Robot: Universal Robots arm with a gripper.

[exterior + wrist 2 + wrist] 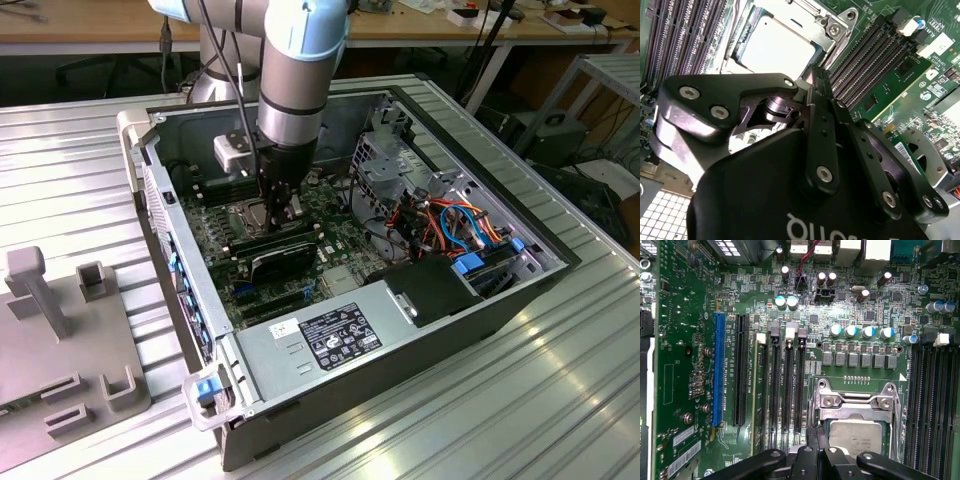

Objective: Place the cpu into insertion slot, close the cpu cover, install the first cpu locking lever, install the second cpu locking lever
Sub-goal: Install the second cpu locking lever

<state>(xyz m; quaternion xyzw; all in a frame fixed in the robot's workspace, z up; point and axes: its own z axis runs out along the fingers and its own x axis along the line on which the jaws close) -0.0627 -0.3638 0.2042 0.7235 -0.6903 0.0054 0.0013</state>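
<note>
Gripper (817,442), fingers pressed together, is held beside the thin, stiff cpu cover (856,407), best pushed at its rim.

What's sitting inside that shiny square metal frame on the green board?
The cpu, its dull silver top showing through the cpu cover. The insertion slot's pins beneath are hidden, and the gripper covers its near edge.

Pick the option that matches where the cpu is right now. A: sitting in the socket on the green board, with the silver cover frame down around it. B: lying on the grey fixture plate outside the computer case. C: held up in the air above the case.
A: in both wrist views the cpu lies in the insertion slot with the cpu cover down over its edges, the gripper right at it.
</note>
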